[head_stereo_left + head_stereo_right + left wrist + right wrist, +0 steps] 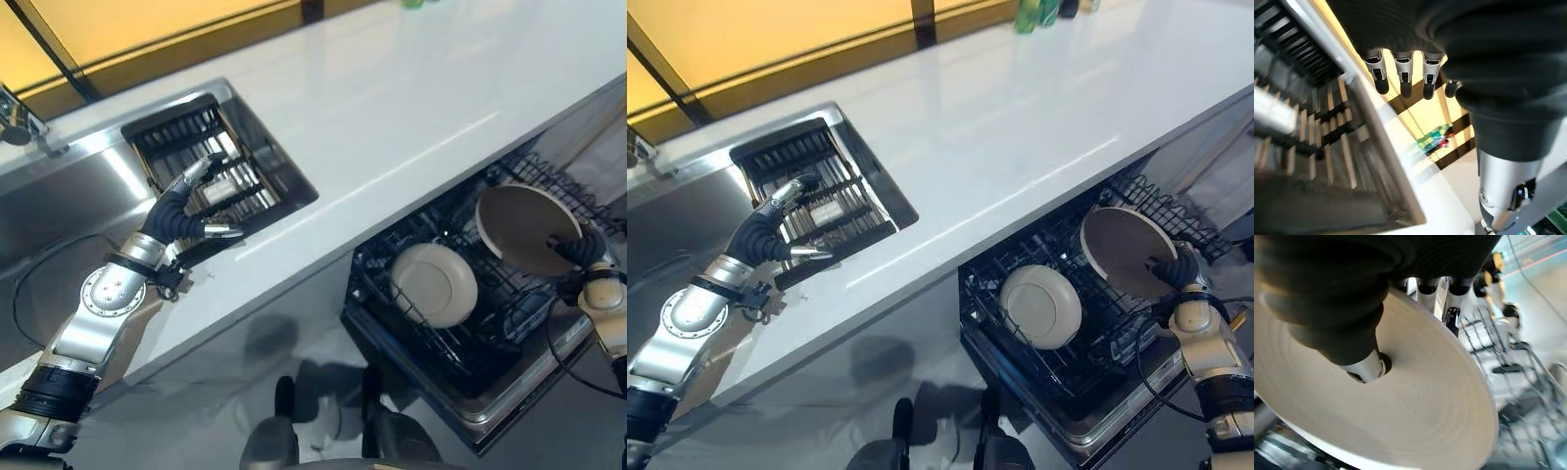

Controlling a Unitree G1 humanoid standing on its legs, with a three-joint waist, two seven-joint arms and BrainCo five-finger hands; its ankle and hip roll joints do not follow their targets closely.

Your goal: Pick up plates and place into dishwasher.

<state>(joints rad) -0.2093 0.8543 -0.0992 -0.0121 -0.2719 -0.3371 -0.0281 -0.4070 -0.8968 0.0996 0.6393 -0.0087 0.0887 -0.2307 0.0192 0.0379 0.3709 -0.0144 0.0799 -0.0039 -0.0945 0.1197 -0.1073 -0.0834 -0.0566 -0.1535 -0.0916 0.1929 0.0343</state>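
Plate (524, 227) is pinched in the right hand (580, 249), thumb pressed on its face and fingers behind the rim, as the right wrist view shows. Hand holds it tilted, nearly on edge, above the dishwasher rack (446, 338), w/ the rack's wire tines just below the plate's lower rim. It isn't seated in any slot yet.

A second plate (434, 284) already stands in the rack, beside the held one on the side away from the right wrist. The two look close but apart.

Left hand (186, 211) hangs over the dark grate (211, 171) in the sink (69, 201), fingers loosely spread and relaxed, holding nothing. Counter (411, 98) runs between the two hands. Green bottles (1036, 12) sit at the counter's far edge, well away from both hands.

Risks, as I judge them: grip is only thumb vs. fingers near one edge, so the plate could pivot or slip if lowered fast. Coming down off-line, the rim could catch a tine instead of dropping between two, or knock the racked plate, since the gap is small. Letting go before it's seated could let it tip flat.

Writing/labels: none readable. Bottles are too small to make out any print.
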